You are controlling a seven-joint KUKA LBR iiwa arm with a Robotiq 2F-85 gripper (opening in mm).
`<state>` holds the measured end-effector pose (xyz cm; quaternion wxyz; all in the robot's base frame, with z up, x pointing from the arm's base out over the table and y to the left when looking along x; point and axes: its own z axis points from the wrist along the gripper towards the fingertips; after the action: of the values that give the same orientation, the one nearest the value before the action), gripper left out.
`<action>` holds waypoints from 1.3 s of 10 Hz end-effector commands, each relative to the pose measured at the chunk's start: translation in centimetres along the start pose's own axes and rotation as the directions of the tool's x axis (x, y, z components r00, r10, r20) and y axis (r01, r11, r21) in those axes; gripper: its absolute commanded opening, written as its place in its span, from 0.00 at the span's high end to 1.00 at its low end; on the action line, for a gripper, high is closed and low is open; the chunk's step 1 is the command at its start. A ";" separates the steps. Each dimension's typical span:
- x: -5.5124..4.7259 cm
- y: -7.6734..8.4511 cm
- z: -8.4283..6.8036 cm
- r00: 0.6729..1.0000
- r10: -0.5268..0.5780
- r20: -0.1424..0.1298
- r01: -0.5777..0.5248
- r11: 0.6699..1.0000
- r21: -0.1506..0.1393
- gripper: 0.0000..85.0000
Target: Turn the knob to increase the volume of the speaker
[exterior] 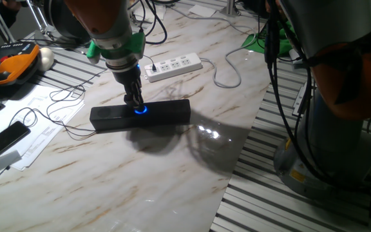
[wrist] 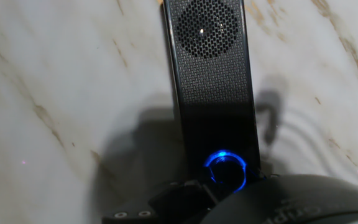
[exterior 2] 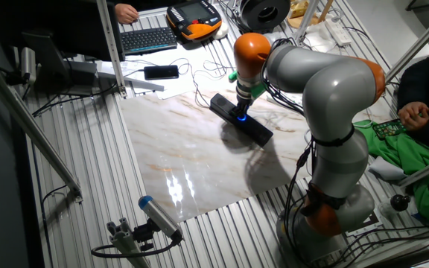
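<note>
While our arm reaches out from its base at about four o'clock in the other fixed view, it bends over the marble surface [exterior 2: 170, 164] and points its wrist almost straight down. Our pincer [exterior: 136, 102] hangs nearly upright, its dark fingers [exterior: 134, 90] coming down onto the middle of the speaker [exterior: 166, 113]. The tips sit right at the knob [exterior: 140, 109], whose blue ring glows just beside them at about five o'clock in one fixed view.

We cannot tell whether the fingers are pressed against the knob or merely flank it; the tips merge with the black bar in both fixed views, and the hand view shows only the dark underside of our hand at six o'clock, below the glowing ring [wrist: 225, 168].

Our speaker lies flat on the surface, near its far edge. In the hand view it runs from the knob toward twelve o'clock, with a round grille [wrist: 207, 26] at its far end. A white power strip [exterior: 172, 66] lies behind it, at about one o'clock from the knob.
</note>
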<state>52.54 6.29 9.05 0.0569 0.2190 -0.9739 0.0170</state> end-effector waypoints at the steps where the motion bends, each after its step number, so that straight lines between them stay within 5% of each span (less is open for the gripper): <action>1: 0.0 0.0 0.0 1.000 0.000 -0.001 0.000 1.000 0.001 0.40; 13: 0.2 0.2 1.1 1.000 0.000 0.016 0.000 1.000 0.001 0.40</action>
<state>52.21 6.33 8.01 0.0489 0.2194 -0.9743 0.0157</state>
